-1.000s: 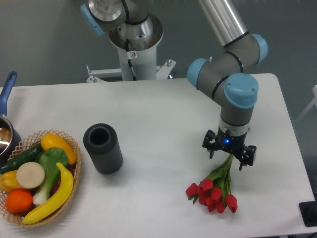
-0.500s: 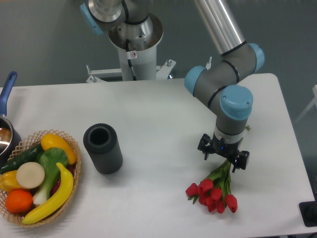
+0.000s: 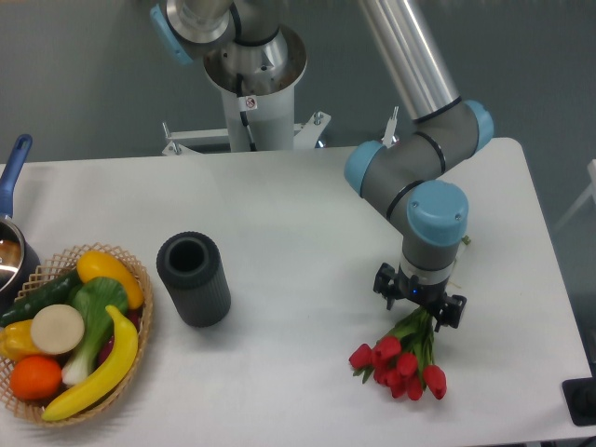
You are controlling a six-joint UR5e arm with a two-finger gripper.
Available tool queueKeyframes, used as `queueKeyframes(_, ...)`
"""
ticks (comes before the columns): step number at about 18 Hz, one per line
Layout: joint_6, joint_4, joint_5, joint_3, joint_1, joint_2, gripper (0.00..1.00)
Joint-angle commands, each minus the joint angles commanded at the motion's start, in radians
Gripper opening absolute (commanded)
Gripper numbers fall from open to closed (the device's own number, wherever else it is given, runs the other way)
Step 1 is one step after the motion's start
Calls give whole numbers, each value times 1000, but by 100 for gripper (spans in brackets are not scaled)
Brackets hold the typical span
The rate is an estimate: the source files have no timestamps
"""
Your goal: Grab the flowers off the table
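Sitting cut off at the left edge of the white table are a pot and a basket, beside a dark cylinder. Rightward, the gripper hangs over the flowers' stems, hiding their middle; whether the fingers grip anything, I cannot tell. Grey wall runs behind.

We see the flowers lying on the table front right, the gripper directly over their stems. A cylinder stands left of centre, a basket further left, a pot behind it.
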Motion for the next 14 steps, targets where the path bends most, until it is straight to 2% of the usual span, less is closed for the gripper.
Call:
queueKeyframes(4, -66, 8, 5, 9, -2, 3, 11)
queueKeyframes(5, -69, 8, 5, 11, -2, 6, 8)
queueKeyframes(9, -66, 8, 0, 29, 5, 28, 3)
queueKeyframes(14, -57, -11, 0, 75, 21, 48, 3)
